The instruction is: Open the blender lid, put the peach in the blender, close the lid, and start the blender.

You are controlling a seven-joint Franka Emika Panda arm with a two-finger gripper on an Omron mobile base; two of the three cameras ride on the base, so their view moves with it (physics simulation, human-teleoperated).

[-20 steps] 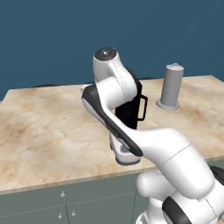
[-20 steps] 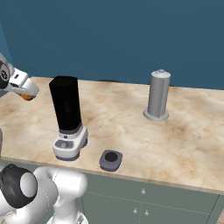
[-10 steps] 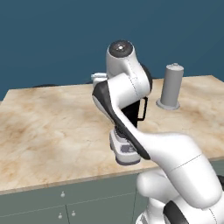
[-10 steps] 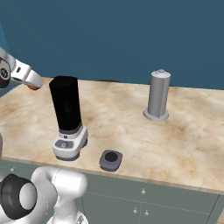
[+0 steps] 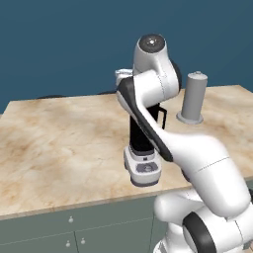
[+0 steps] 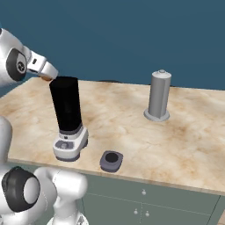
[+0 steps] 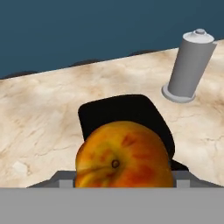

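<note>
Marbled beige counter against a dark blue wall, with grey cabinet fronts below. Gripper raised at the rear left of the blender, closed on the peach; in the hand view the fruit hangs just above the open black mouth of the jar, while in the right base view only a sliver of orange shows under the fingers, so the exact overlap with the rim is uncertain. Blender lid lies flat on the counter just beside the white-grey base, near the front edge: lid removal is judged complete, and the peach is judged to be in transport. Remaining: release into the jar, refit the lid, press the panel. Plain grey cylinder stands well apart to the right.
</note>
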